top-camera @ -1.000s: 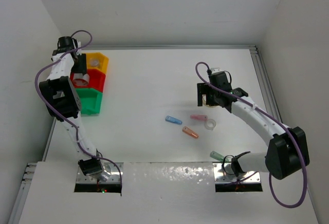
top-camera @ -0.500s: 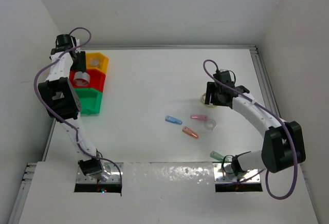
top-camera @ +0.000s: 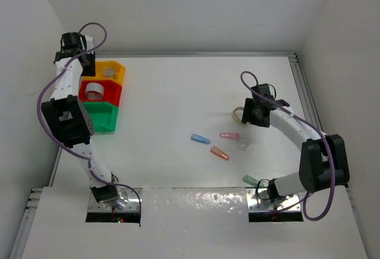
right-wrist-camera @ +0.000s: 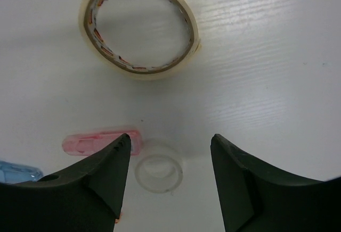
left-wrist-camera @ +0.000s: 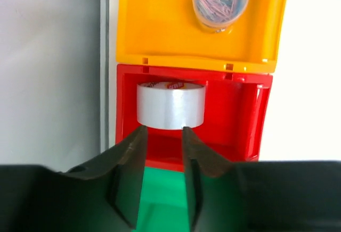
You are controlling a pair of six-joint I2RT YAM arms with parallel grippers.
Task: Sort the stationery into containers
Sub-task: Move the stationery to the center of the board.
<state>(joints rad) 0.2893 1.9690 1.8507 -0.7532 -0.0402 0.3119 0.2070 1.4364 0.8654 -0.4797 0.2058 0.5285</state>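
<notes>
Three joined bins stand at the far left: yellow [top-camera: 113,70], red [top-camera: 102,92], green [top-camera: 104,119]. The left wrist view shows a clear pot of paper clips [left-wrist-camera: 220,0] in the yellow bin [left-wrist-camera: 160,30] and a grey tape roll [left-wrist-camera: 170,104] in the red bin [left-wrist-camera: 240,115]. My left gripper [left-wrist-camera: 161,131] is open and empty, above the red and green bins. My right gripper [right-wrist-camera: 170,141] is open and empty over a clear tape ring [right-wrist-camera: 159,166], with a beige tape ring [right-wrist-camera: 139,30] beyond it and a pink capsule [right-wrist-camera: 101,140] beside it.
A blue capsule [top-camera: 200,139] and an orange capsule [top-camera: 219,153] lie mid-table, left of the clear ring [top-camera: 243,144]. A green piece [top-camera: 250,180] lies near the right arm's base. Side walls stand close to the bins and along the right edge.
My left gripper has drawn back from the red bin toward the far wall, leaving the grey roll inside. My right gripper has shifted right and nearer the clear ring.
</notes>
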